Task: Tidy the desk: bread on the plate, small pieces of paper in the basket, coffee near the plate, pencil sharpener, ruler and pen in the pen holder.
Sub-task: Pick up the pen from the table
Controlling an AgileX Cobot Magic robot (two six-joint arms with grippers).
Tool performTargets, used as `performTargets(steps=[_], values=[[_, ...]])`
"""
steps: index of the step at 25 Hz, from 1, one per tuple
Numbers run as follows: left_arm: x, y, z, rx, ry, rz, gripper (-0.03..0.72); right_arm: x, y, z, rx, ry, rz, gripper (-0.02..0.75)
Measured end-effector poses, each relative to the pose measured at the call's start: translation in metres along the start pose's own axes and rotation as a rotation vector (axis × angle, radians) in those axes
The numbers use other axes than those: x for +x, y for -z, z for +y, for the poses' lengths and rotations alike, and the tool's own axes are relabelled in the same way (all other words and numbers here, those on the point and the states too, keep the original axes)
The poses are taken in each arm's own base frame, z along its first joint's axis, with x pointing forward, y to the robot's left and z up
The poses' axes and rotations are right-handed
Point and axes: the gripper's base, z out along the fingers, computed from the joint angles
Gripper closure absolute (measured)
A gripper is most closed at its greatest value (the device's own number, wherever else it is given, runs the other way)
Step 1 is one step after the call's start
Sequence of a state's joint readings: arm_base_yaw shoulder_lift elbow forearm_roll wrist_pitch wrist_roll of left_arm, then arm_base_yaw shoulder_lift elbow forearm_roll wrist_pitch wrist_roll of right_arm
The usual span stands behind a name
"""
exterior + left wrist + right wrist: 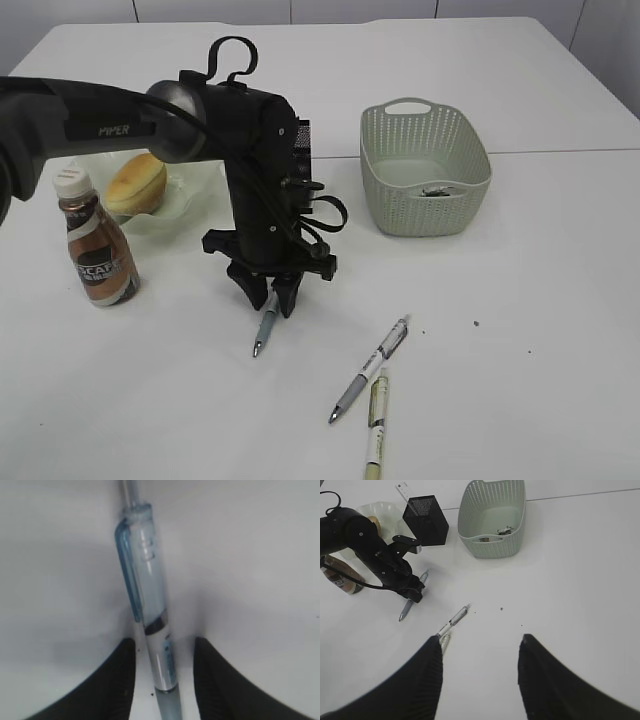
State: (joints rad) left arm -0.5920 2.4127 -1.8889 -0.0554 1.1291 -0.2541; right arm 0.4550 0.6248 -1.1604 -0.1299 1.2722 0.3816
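We see the left gripper (pixel 277 300) spread open astride the blue pen (pixel 150 615) lying on the table (pixel 500 300), barrel seemingly running crosswise between the jaws, while the open right gripper (pixel 480 650) hangs well apart.

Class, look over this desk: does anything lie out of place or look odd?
Three pens lie loose on the table: a blue pen between the open fingers of the left pincer, plus a grey pen and a pale pen side by side. None is in the black pen holder.
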Motion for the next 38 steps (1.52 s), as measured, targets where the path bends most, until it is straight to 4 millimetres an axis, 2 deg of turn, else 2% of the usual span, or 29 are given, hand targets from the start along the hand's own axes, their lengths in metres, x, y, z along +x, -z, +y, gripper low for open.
performTargets(steps=[3, 5, 9, 11, 21, 30, 38], values=[[0.0, 0.0, 0.0, 0.0, 0.002, 0.0, 0.419, 0.0, 0.0, 0.0, 0.001, 0.0, 0.002, 0.374], [0.0, -0.001, 0.0, 0.0, 0.002, 0.0, 0.461, 0.0, 0.0, 0.0, 0.001, 0.0, 0.002, 0.374], [0.0, -0.001, 0.0, -0.002, 0.002, 0.006, 0.591, 0.0, 0.0, 0.0, 0.001, 0.0, 0.004, 0.374], [0.0, -0.001, 0.0, -0.002, 0.002, 0.007, 0.619, 0.0, 0.0, 0.0, 0.001, 0.0, 0.004, 0.374], [0.004, 0.001, 0.001, -0.013, -0.019, 0.053, 0.622, 0.0, 0.0, -0.001, 0.013, 0.003, -0.001, 0.381], [0.007, 0.038, 0.0, 0.003, -0.025, -0.003, 0.623, 0.0, 0.0, -0.001, 0.014, 0.004, -0.001, 0.383], [0.012, 0.088, -0.001, 0.027, -0.046, -0.103, 0.623, 0.0, 0.0, -0.001, 0.014, 0.004, -0.001, 0.383]])
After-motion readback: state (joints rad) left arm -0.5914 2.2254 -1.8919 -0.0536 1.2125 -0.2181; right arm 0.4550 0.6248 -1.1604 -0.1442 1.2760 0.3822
